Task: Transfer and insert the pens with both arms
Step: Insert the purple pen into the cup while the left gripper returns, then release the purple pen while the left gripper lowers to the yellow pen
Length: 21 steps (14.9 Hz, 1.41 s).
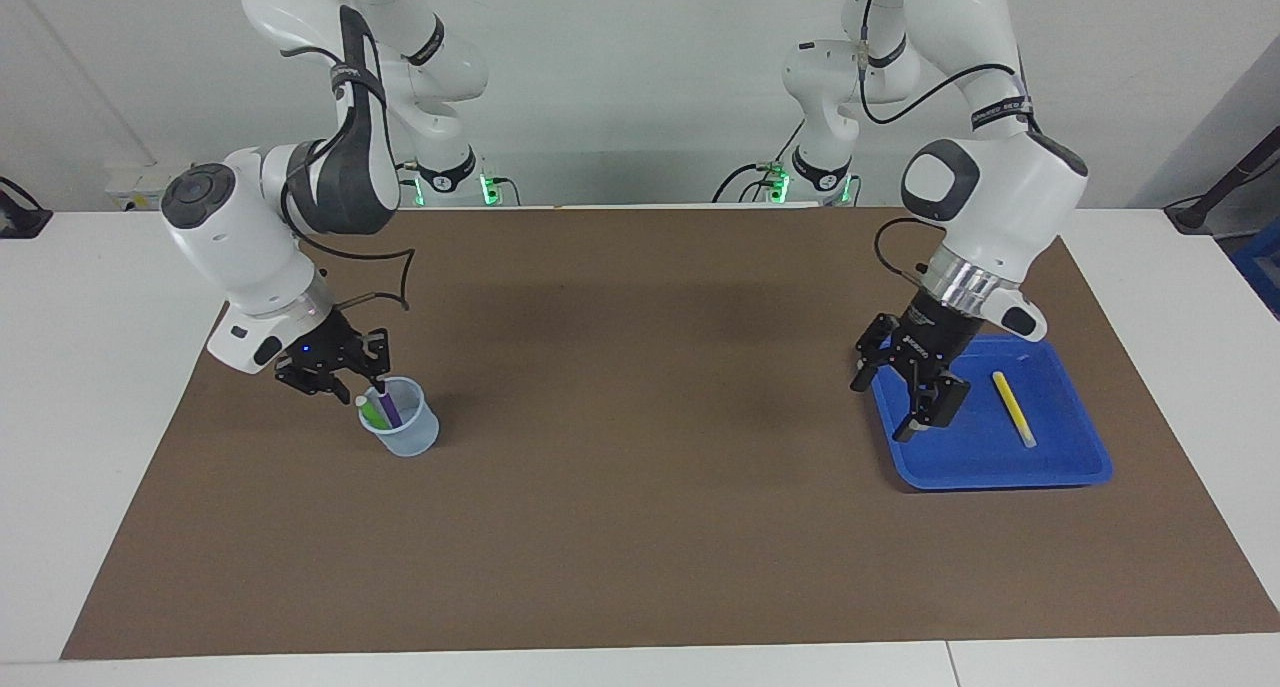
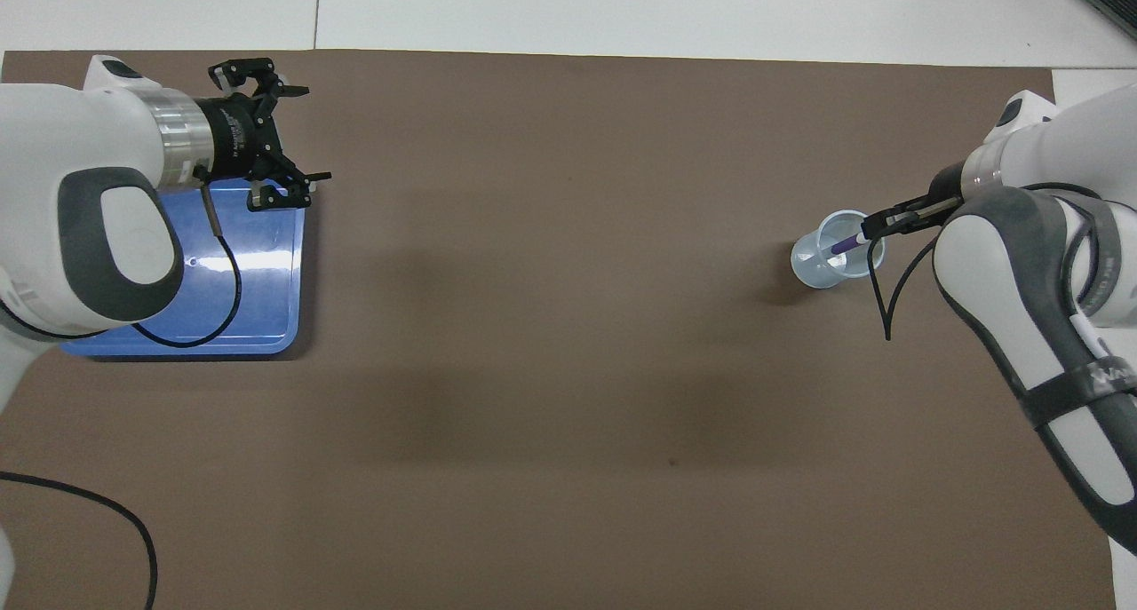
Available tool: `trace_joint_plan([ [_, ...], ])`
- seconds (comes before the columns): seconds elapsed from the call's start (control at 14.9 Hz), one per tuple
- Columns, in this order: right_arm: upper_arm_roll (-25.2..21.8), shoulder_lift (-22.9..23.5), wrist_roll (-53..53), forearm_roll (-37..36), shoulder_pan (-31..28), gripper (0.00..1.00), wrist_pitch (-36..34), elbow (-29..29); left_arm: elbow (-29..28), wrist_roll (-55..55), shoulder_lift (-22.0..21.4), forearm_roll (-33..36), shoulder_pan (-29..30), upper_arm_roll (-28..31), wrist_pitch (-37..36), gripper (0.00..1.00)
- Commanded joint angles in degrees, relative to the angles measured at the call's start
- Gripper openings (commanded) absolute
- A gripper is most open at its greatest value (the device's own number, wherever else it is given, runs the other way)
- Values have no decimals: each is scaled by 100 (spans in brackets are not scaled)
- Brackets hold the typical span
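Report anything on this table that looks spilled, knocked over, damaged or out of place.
Nothing stands out. The cup stands upright with the green pen and purple pen in it, and the yellow pen lies flat in the blue tray.

A white table [image 1: 60,387] carries a wide brown mat [image 1: 640,527] over most of its top. Along the table's robot end stands a plain white wall [image 1: 620,77], evenly lit, with soft shadows on the mat.

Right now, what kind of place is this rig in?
Probably a robotics lab test bench: two white arms bolted at a white table with a brown mat, staged props only, a blue tray and a clear cup holding pens.
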Motion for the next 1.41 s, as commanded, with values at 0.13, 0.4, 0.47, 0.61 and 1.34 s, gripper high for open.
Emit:
trace_joint_plan([
  [0.13, 2, -416, 168, -80, -78, 68, -758, 328, -212, 1058, -205, -28, 294, -22, -236, 100],
  [0.4, 2, -900, 159, -53, -359, 71, -1698, 662, -449, 2699, -328, -19, 699, -22, -349, 100],
  [0.47, 2, -997, 159, -53, -403, 72, -1910, 707, -502, 3156, -363, -10, 725, -22, -411, 100],
  [0.61, 2, -1164, 159, -141, -447, 73, -2105, 707, -520, 3774, -398, 164, 901, -13, -578, 100],
  [1.34, 81, -1253, 168, -650, -298, 87, -2553, 654, -520, 8633, 111, 2511, 1578, -22, -1264, 100],
])
